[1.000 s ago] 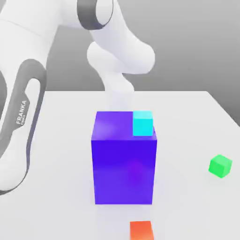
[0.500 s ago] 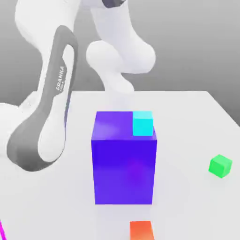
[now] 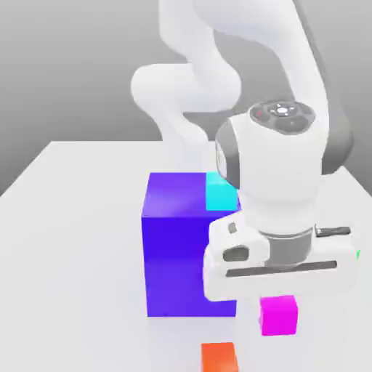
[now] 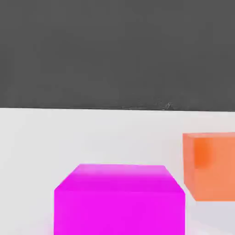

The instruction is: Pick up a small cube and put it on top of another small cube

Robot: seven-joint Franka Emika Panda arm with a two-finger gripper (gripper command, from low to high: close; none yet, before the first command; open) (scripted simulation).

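Arm hand low, holding the small magenta cube [image 3: 279, 314] above the white surface [image 3: 73, 240].

The fingers beneath the glossy white hand grip the cube. In the exterior view the flat-faced, matte magenta cube sits directly under the hand; an orange cube [image 3: 219, 357] lies near it at 8 o'clock. At 10 o'clock rises the big smooth blue-violet block [image 3: 182, 254], a small cyan cube [image 3: 219, 192] on its top corner.
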